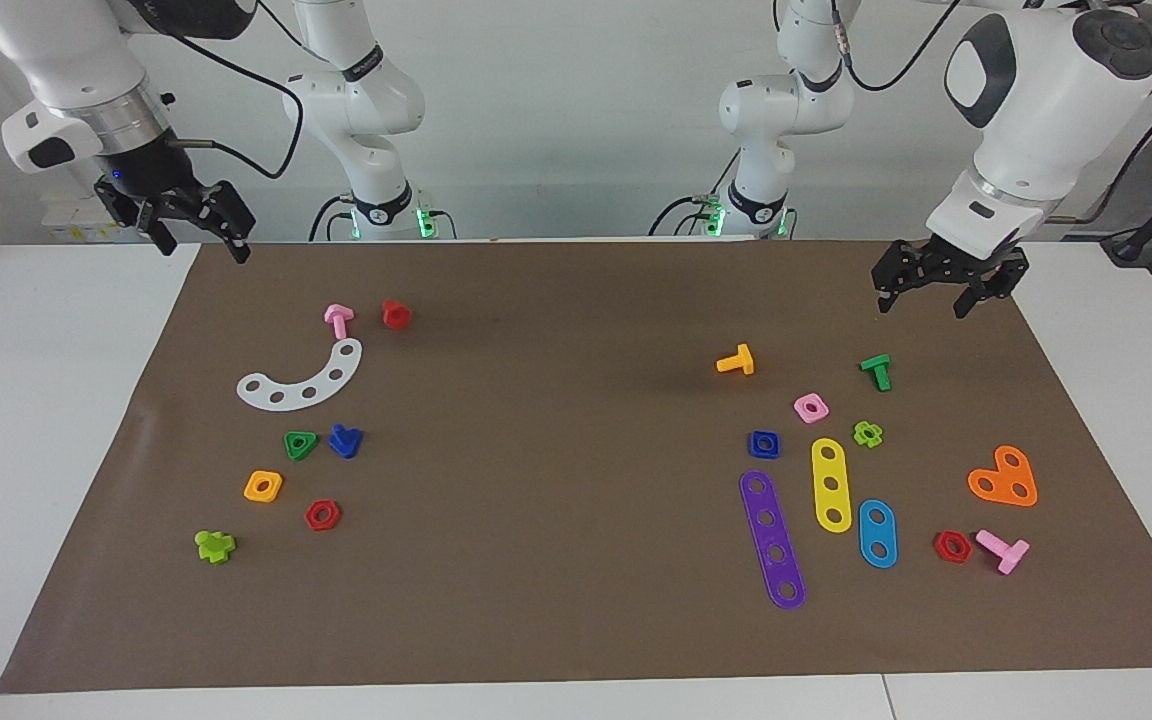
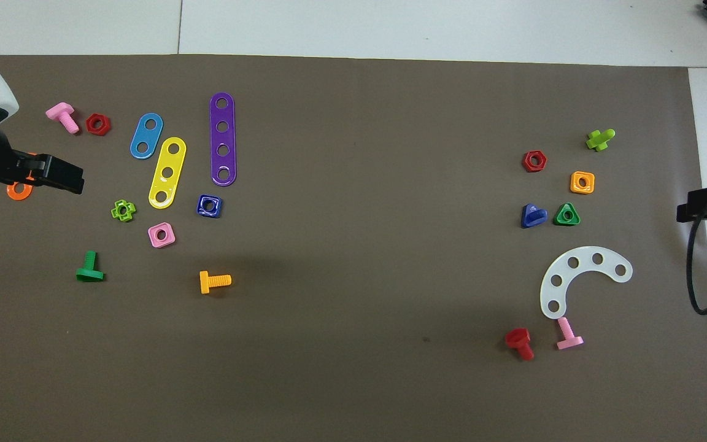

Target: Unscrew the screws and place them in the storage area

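blue screw (image 1: 345, 440) loose in storage area (image 1: 276, 460) | left gripper (image 1: 942, 285), right gripper (image 1: 188, 217) raised — fingers spread, empty | risk: regrasp nudges green triangle nut (image 1: 300, 444) beside it

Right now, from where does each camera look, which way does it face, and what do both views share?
Facing view: high across the table, looking at the robots; both arms with their bases show, the right end effector at the mat's corner, the left end effector over the mat's edge.
Overhead view: high above the robots' end, looking steeply down and forward; only the end effectors' tips show at the sides.
Shared: the mat and its toys, turned half around, such as the blue bolt beside the white strip.
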Available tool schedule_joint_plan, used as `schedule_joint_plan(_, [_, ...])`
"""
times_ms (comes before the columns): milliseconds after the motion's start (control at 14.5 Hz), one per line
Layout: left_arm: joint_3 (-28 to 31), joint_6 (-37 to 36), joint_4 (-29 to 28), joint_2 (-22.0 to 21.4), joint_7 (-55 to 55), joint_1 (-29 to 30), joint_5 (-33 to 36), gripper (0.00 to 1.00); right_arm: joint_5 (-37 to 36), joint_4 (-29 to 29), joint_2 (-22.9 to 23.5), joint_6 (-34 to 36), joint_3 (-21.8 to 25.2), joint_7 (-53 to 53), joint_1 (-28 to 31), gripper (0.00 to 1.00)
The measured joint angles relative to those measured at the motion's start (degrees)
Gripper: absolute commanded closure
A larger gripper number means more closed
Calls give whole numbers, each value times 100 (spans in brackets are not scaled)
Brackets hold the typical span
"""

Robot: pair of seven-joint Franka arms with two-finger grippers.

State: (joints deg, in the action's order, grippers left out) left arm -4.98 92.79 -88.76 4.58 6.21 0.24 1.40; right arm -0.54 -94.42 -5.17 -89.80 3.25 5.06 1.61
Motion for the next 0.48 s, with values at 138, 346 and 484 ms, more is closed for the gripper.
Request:
schedule_joint_plan(138, [-3, 0, 0, 0, 0, -1, -1, 0, -84, 0, 0, 0, 3, 0, -64, 0])
schedule_joint_plan(346, [2, 12, 0, 0, 0, 0, -1, 0, -89, 0, 0, 0, 78, 0, -90, 0])
schedule_joint_plan(484, [6, 71, 0, 0, 0, 0, -1, 0, -89, 0, 0, 0, 109, 0, -102, 0])
